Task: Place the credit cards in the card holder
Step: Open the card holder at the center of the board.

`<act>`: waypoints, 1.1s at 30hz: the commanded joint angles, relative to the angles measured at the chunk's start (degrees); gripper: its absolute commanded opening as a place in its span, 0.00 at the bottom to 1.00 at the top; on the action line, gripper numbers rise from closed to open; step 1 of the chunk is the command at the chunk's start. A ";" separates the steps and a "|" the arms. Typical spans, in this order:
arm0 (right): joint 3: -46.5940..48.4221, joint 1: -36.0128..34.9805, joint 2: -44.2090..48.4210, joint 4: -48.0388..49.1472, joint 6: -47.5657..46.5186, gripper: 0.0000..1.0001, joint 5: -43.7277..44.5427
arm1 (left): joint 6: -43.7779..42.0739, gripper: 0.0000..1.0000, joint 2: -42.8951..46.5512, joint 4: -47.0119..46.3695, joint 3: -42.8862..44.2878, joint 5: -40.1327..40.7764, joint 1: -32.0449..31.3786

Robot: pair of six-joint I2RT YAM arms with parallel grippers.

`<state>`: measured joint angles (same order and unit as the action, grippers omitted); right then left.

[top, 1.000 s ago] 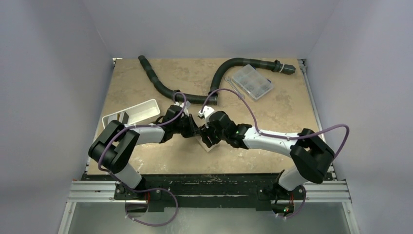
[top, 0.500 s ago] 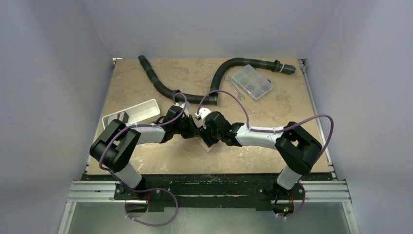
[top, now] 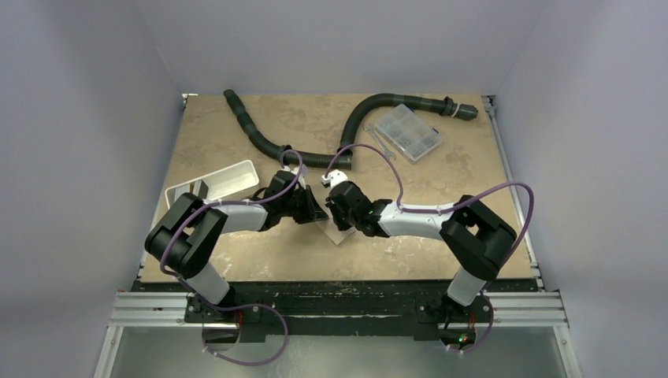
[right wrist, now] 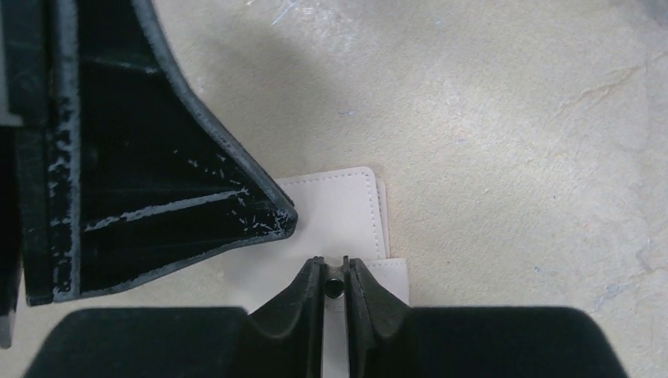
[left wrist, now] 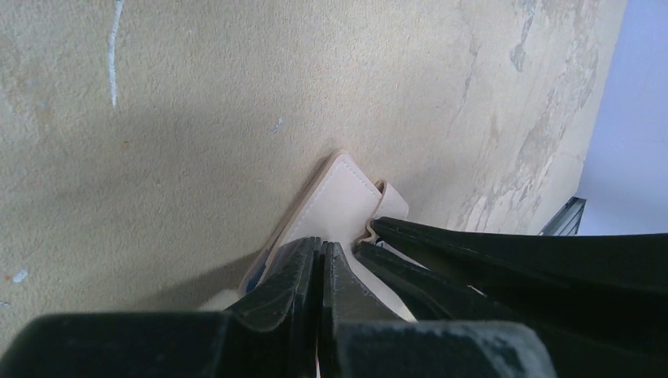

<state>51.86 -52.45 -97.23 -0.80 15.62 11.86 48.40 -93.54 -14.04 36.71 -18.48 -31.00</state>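
The tan card holder (top: 340,235) lies flat on the table between both arms; it also shows as the card holder (left wrist: 343,197) and the card holder (right wrist: 339,209). My left gripper (top: 321,213) is shut, its fingertips (left wrist: 303,260) resting on the wallet's top face. My right gripper (right wrist: 335,266) has its jaws drawn in on the wallet's little snap tab (right wrist: 378,276), the dark stud sitting between the pads. A thin bluish sliver shows at the wallet's edge (left wrist: 250,282); I cannot tell whether it is lining or a card. No credit cards show plainly.
A white oblong tray (top: 214,183) sits at the left. A black corrugated hose (top: 260,138) runs across the back. At the back right stand a clear compartment box (top: 407,132) and small wrenches (top: 378,140). Both grippers crowd together at the wallet.
My right gripper has shifted slightly left over the wallet and its jaws have narrowed from wide apart to closed on the snap tab. The left arm has not moved.
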 commanded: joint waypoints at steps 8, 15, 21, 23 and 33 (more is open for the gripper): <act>-12.97 18.74 11.76 14.63 20.32 0.00 -17.15 | -3.94 0.00 -1.93 7.01 -0.20 6.79 -0.02; -12.71 24.18 13.03 12.29 21.83 0.00 -25.11 | -5.78 0.00 -2.25 6.95 1.13 4.14 -0.02; -3.95 25.00 11.64 -8.41 11.08 0.56 -9.42 | -10.40 0.00 0.46 7.72 2.80 2.28 -0.02; -1.32 23.17 11.82 -12.37 9.17 0.58 -5.09 | -11.61 0.00 1.25 8.45 3.96 1.21 -0.02; 4.04 14.53 9.82 -8.73 4.45 0.46 -34.98 | -9.30 0.10 6.86 10.23 6.45 -5.98 -0.08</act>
<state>52.56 -38.74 -85.23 -10.00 21.63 -7.75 38.33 -91.11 -4.34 41.39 -20.51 -31.24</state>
